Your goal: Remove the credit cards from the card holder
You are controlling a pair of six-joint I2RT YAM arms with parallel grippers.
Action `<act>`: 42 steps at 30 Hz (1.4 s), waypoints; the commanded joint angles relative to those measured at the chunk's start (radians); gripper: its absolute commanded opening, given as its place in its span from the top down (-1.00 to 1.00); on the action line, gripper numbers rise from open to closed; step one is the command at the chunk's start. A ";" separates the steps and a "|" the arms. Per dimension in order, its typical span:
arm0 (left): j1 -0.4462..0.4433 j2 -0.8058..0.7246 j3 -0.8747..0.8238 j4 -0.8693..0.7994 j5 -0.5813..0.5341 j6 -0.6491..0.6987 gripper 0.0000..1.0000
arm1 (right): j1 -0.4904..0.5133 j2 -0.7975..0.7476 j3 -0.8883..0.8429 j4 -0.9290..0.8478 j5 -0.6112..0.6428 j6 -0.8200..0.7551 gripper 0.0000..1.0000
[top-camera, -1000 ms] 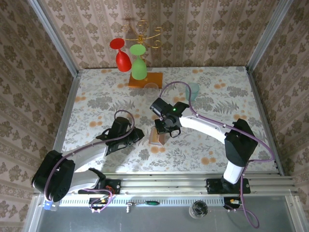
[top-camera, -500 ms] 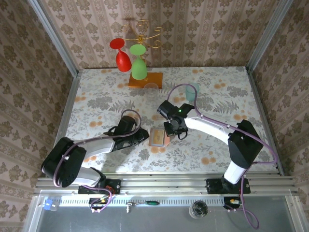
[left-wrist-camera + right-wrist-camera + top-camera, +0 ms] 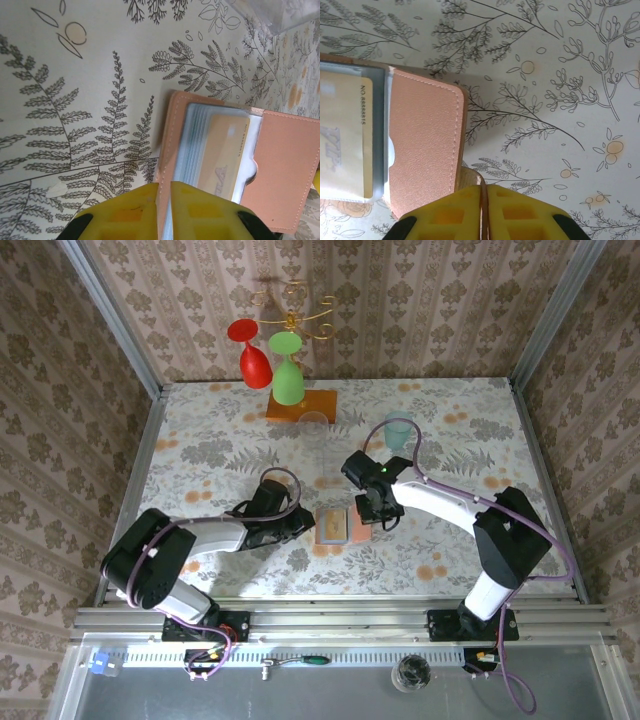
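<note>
on the flowered tabletop (image 3: 200,440), between the arms, the holder (image 3: 338,525) is laid open, with salmon covers spread and grey-blue pockets shown. the left end effector (image 3: 164,189) is narrowed onto the left cover's edge, and the right end effector (image 3: 482,189) appears pinched on the right flap's corner. no card is judged out yet. next, one side must be released so the tan card (image 3: 227,150) can be nipped and drawn out.
</note>
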 commanded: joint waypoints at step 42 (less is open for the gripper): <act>-0.015 0.087 0.054 -0.071 0.019 0.004 0.79 | -0.022 0.118 -0.044 -0.009 0.097 0.027 -0.44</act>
